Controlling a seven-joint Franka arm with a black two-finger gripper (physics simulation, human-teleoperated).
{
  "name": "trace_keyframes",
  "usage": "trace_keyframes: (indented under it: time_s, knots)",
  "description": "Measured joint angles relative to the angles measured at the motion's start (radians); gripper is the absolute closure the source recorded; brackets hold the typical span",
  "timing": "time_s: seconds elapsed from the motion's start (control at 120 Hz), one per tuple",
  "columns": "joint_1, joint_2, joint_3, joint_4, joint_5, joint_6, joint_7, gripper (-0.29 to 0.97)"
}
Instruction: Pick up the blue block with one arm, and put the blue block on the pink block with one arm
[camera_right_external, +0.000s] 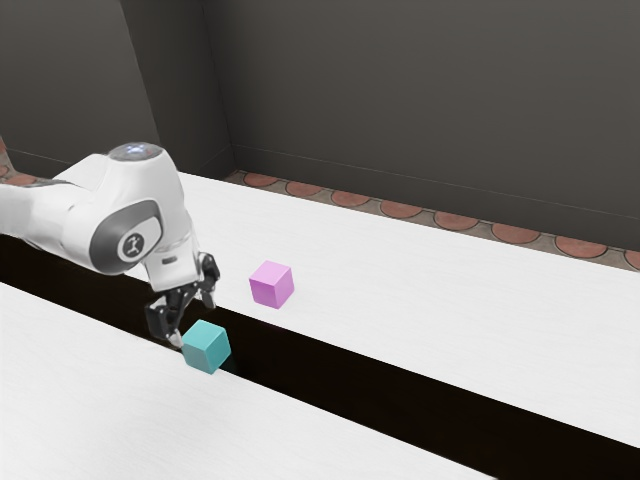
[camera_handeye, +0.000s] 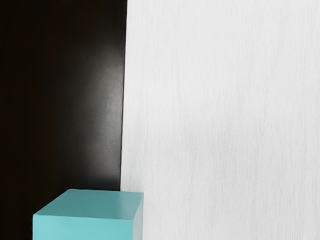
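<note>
On the near white table (camera_right_external: 90, 400), right at its edge by the dark gap (camera_right_external: 350, 392), sits the blue block (camera_right_external: 207, 346) (camera_handeye: 87, 215), the black claw (camera_right_external: 185, 322) hanging spread just beside it, gripping nothing, and the pink block (camera_right_external: 271, 283) across the gap on the far table (camera_right_external: 450, 300).
</note>
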Motion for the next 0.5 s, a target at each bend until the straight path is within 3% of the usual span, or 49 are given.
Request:
trace_keyframes:
  time_s: [0.5]
  knots:
    - [0.058, 0.227, 0.005, 0.077, -0.002, 0.112, 0.096, 0.0]
